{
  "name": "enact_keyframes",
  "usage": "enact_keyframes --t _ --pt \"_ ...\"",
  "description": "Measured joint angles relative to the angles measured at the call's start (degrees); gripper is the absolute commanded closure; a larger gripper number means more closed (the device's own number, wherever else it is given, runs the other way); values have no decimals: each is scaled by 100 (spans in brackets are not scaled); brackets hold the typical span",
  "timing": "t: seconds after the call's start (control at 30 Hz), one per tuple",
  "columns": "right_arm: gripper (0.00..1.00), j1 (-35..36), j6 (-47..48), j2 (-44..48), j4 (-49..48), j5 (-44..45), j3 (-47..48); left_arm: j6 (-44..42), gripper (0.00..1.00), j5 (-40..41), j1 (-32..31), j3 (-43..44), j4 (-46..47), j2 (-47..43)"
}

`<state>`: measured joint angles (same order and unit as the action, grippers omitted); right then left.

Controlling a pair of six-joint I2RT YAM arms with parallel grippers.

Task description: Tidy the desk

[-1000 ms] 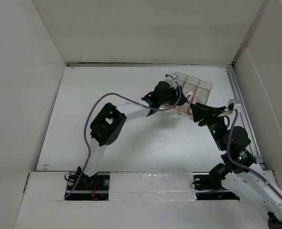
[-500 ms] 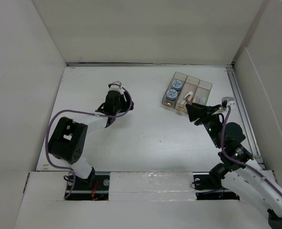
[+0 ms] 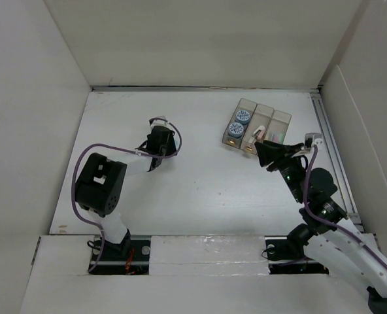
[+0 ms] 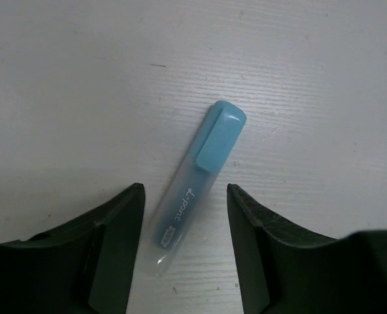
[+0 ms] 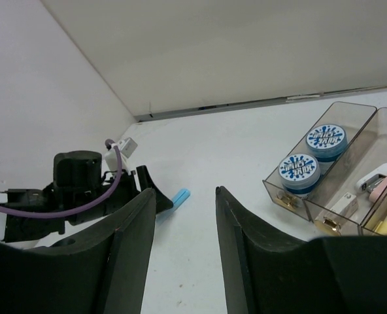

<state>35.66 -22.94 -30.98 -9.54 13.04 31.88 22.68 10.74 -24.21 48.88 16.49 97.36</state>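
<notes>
Bench: we see the white bench (image 3: 200,196) closed in by upright white panels (image 3: 200,39) on the far, left and right sides, with a metal rail (image 3: 329,140) along its right edge.
Highlighter: a marker with a light blue cap and clear barrel (image 4: 200,170) lies flat on the bench's left half, about midway between the far and near edges. It shows printed lettering that we cannot read for sure.
Left fingers: the left fingers (image 3: 153,161) are spread wide. The barrel end of the highlighter lies between them with a gap on each side, and the cap sticks out past the tips. They are at or just above the bench.
Right fingers: the right fingers (image 3: 261,151) are spread with only bare bench between them. They sit just beside the near end of the bin and point towards the far left corner.
Bin: a translucent three-compartment bin (image 3: 265,108) stands near the far right corner, just off the rail.
Bin contents: the left compartment holds two round tins with blue lids (image 5: 325,139) (image 5: 299,168), one behind the other. The middle one holds small white pieces (image 5: 375,176). The right one holds pink and yellow things that we cannot make out.
In the way: from above, the left wrist and its purple cable (image 3: 89,157) cover the highlighter. From the right wrist, only the blue cap shows past a left finger.
</notes>
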Motion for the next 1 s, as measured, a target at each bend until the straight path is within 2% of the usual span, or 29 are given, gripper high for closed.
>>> enact_keyframes --t 0.07,0.23,0.33,0.37,0.43,0.63,0.83,0.93,1.0 --pt "53 0 0 15 0 0 0 -4 61 42 -2 48 -90 101" --pt "53 0 0 20 -2 0 0 -17 63 284 -131 184 -315 271" --pt "53 0 0 26 -4 0 0 -20 79 514 -354 302 -476 350" --pt "53 0 0 26 -2 0 0 -22 93 612 -431 337 -518 378" --pt "53 0 0 26 -2 0 0 -2 100 745 -553 413 -605 407" --pt "53 0 0 28 -2 0 0 92 100 787 -605 428 -669 404" --pt "53 0 0 87 -2 0 0 293 100 52 -669 428 -680 -4" --pt "53 0 0 98 0 0 0 382 100 -315 -984 706 -627 -151" --pt "53 0 0 101 0 2 0 400 100 -415 -1440 1204 -645 -92"
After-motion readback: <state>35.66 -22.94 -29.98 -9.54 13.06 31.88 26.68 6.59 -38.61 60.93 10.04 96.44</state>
